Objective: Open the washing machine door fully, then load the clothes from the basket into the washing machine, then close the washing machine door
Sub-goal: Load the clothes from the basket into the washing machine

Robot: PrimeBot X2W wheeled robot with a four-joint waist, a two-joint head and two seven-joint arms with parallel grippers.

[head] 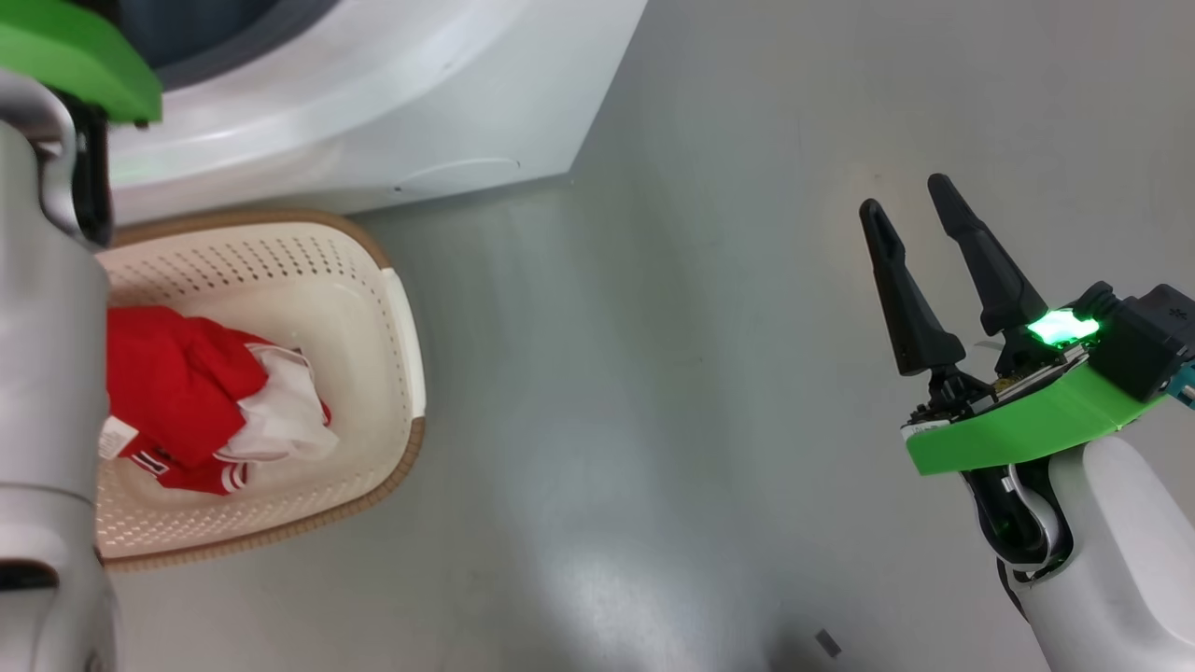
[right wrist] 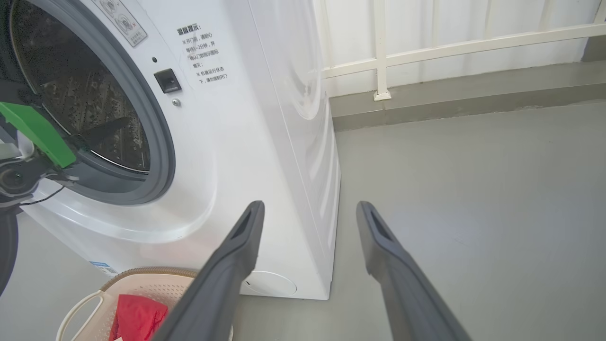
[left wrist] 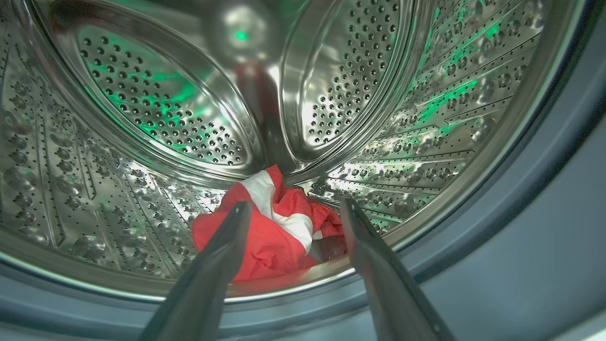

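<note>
The washing machine (head: 373, 112) stands open, and only its door's edge is in view. My left gripper (left wrist: 296, 204) is open inside the steel drum (left wrist: 156, 109), just above a red and white garment (left wrist: 270, 232) lying loose on the drum floor. From the right wrist view, one of my left gripper's dark fingers (right wrist: 102, 132) reaches past the grey rubber ring (right wrist: 161, 156). More red and white clothes (head: 177, 392) lie in the cream basket (head: 401, 327) on the floor before the machine. My right gripper (head: 904, 196) hangs open and empty over bare floor, far right of the basket.
My pale left forearm (head: 47, 373) covers the basket's left side. A white railing (right wrist: 378, 52) and a low kerb run behind the machine (right wrist: 265, 118). Grey floor (head: 653, 420) spreads to the right of the machine and basket (right wrist: 142, 279).
</note>
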